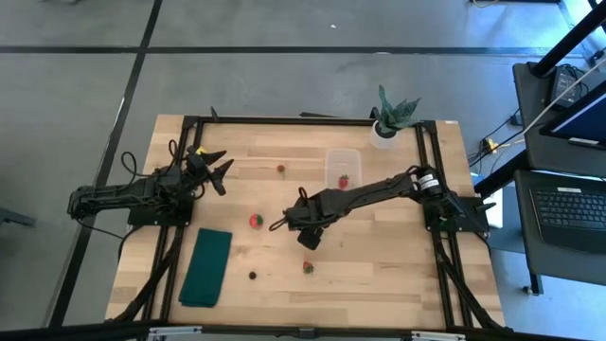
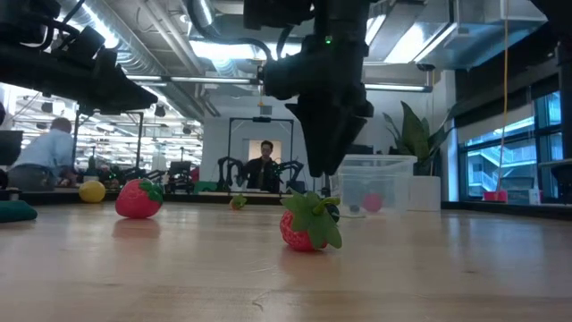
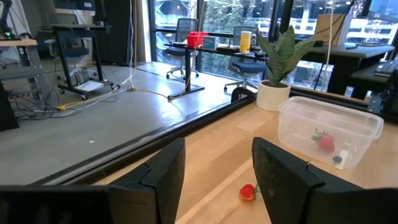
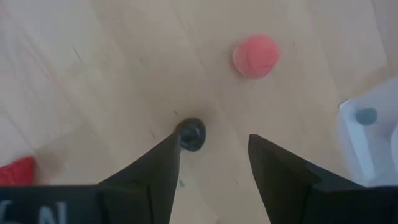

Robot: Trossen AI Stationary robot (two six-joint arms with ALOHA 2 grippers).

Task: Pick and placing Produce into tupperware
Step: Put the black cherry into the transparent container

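The tupperware (image 1: 343,169), a clear tub, stands far right of the table's middle with a strawberry (image 3: 324,142) and a dark berry (image 3: 337,159) inside. Loose produce lies on the wood: two strawberries (image 1: 256,220) (image 1: 308,267), a dark berry (image 1: 254,276), a small piece (image 1: 281,169) and a pink piece (image 4: 255,56). My right gripper (image 4: 214,140) hangs open over the table's middle, pointing down. A dark berry (image 4: 191,134) lies below it, close to one fingertip and in line with the gap between the fingers. My left gripper (image 3: 217,180) waits open at the left, level, holding nothing.
A folded dark green cloth (image 1: 206,267) lies near the front left. A potted plant (image 1: 393,118) stands at the far edge, right of the tub. A yellow piece (image 2: 92,190) shows far off in the low view. People are in the room behind the table.
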